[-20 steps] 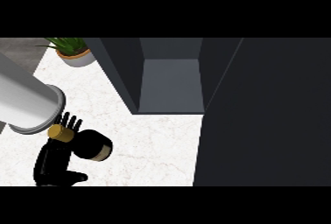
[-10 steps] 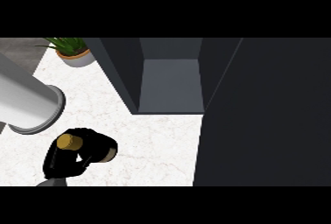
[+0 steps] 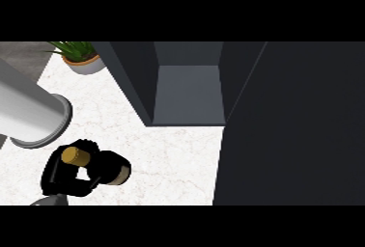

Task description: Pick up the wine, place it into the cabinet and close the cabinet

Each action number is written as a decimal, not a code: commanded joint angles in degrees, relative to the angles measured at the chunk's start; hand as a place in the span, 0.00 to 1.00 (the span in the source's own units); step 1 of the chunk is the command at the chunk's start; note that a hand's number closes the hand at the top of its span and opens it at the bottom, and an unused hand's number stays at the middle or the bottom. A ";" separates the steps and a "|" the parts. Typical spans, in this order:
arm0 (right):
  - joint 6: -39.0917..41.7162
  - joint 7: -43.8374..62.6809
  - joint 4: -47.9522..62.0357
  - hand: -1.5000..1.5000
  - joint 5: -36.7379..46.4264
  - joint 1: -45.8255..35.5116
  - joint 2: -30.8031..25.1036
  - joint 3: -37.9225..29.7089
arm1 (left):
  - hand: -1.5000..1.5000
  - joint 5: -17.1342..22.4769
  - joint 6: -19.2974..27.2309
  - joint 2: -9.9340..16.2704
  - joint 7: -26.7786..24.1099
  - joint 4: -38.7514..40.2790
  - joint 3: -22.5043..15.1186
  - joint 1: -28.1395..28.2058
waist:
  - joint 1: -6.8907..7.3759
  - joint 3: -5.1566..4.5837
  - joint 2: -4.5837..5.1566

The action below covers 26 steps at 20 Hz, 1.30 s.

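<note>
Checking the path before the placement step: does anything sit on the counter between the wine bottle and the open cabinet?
Nothing visible does. The left hand is curled round the wine bottle, and only bare marble counter lies between it and the open cabinet. The potted plant stands well off to the side.

A black hand (image 3: 65, 174) showed at the lower left of the head view, its fingers and thumb curled closed around something it held. A broad grey-white cylindrical object stood at the left edge above that hand.
</note>
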 commanded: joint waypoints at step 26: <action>1.66 -1.41 -7.91 0.00 -2.54 8.72 2.64 3.75 | 1.00 -2.19 14.39 -8.02 20.32 -39.64 -12.86 7.22 | 0.07 -0.12 0.06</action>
